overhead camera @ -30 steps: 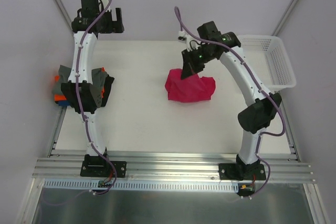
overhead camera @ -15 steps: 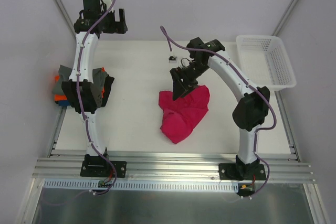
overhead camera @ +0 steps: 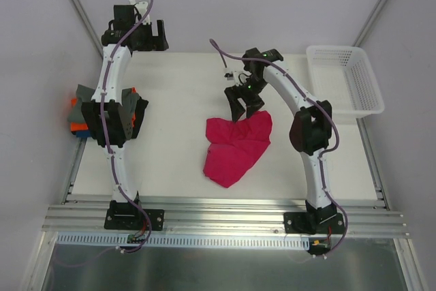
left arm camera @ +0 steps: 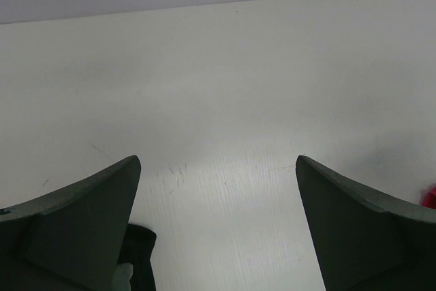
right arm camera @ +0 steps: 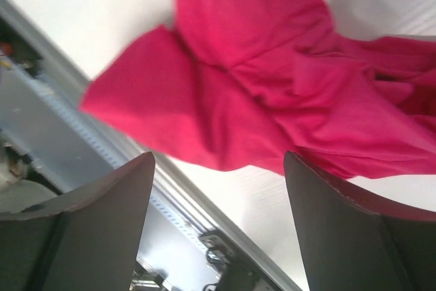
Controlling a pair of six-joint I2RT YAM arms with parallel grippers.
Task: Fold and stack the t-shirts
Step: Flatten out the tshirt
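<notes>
A magenta-red t-shirt [overhead camera: 235, 144] lies crumpled and loosely spread on the white table, one corner pointing toward the near edge. My right gripper [overhead camera: 243, 112] hovers open just above its far edge, holding nothing. In the right wrist view the same t-shirt [right arm camera: 272, 93] fills the upper half, and the right gripper [right arm camera: 218, 157] has only table between its fingers. Folded t-shirts [overhead camera: 80, 119] in grey, orange and blue sit stacked at the table's left edge, partly hidden by the left arm. My left gripper [overhead camera: 151, 35] is raised at the far left, open and empty [left arm camera: 216, 160].
A white plastic lattice basket [overhead camera: 347, 80] stands at the far right corner. Metal rails [overhead camera: 225, 212] run along the near edge, where both arm bases are bolted. A dark scrap [left arm camera: 139, 257] shows by the left finger in the left wrist view.
My right gripper opened and let go of the magenta-red t-shirt, which dropped and spread toward the near edge. The right arm moved lower. The left gripper shifted slightly.
</notes>
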